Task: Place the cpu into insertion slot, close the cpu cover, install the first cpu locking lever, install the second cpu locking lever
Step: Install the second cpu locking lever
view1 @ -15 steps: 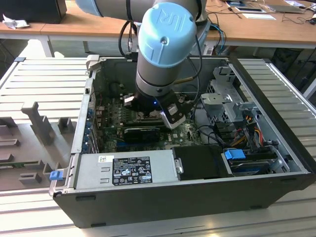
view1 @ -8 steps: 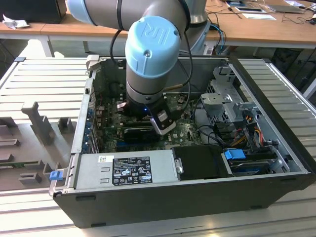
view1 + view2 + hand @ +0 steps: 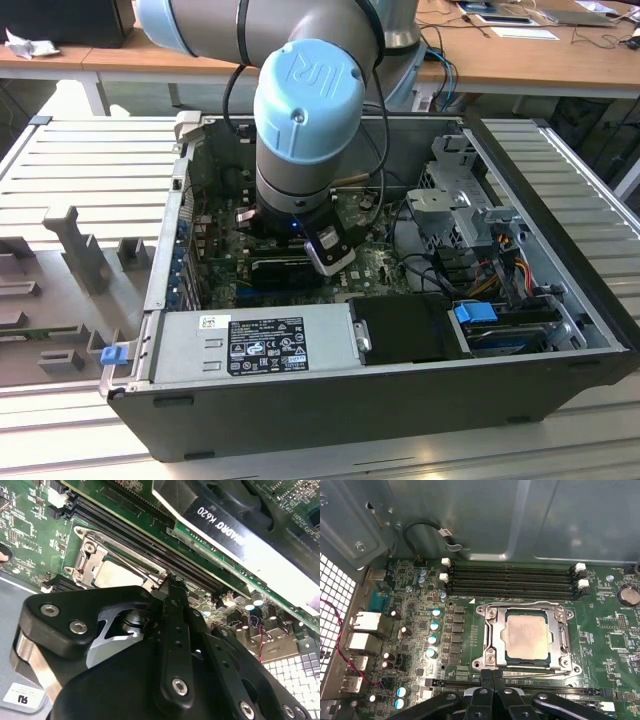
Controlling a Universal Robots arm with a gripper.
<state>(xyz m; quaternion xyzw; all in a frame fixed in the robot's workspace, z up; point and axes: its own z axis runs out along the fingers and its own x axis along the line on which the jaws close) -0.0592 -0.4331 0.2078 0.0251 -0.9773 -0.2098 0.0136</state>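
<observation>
Hand (image 3: pixel 492 676) closed, at cpu cover (image 3: pixel 490 630) edge.

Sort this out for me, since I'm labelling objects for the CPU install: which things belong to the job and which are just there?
Job:
cpu, seated in its socket
cpu cover, lying down around the chip
gripper, fingertips together beside the socket

Just there:
memory slots
graphics card
power supply
red wires

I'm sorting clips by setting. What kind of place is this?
Probably a robotics lab or workshop bench: an open black desktop computer case lies on a ribbed grey metal worktable, with wooden desks holding papers behind, and the tool is over the green motherboard.
</observation>
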